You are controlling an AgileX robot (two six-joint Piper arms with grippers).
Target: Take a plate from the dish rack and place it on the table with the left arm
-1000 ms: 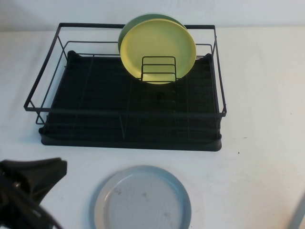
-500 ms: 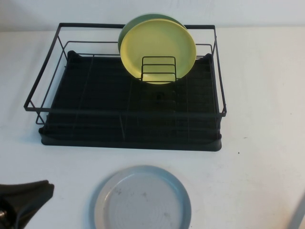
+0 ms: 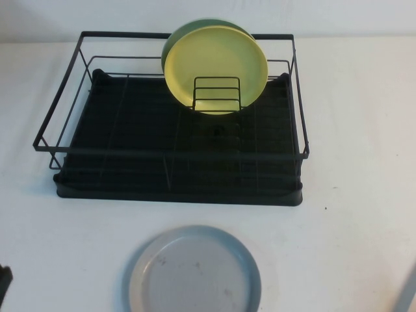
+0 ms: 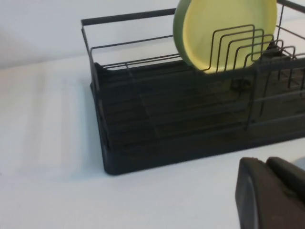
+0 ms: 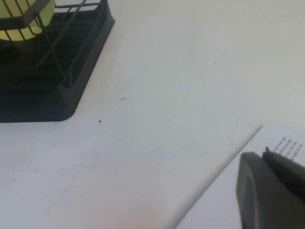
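The pale blue-grey plate [image 3: 195, 270] lies flat on the white table [image 3: 364, 130], in front of the black dish rack [image 3: 169, 156]. Nothing holds the plate. Of my left arm, only a black sliver [image 3: 3, 285] shows at the bottom left edge of the high view, well left of the plate. In the left wrist view my left gripper [image 4: 265, 163] is shut and empty, above bare table in front of the rack [image 4: 167, 143]. My right gripper [image 5: 263, 153] is shut and empty, over the table to the right of the rack.
A yellow plate [image 3: 218, 65] and a green plate [image 3: 179, 32] behind it stand upright in the rack's wire holder. A white printed sheet [image 5: 286, 143] lies under the right gripper. A rack corner [image 5: 47, 95] shows in the right wrist view.
My left gripper has drawn back toward the bottom left and almost left the high view. The blue-grey plate and the rack have not moved.
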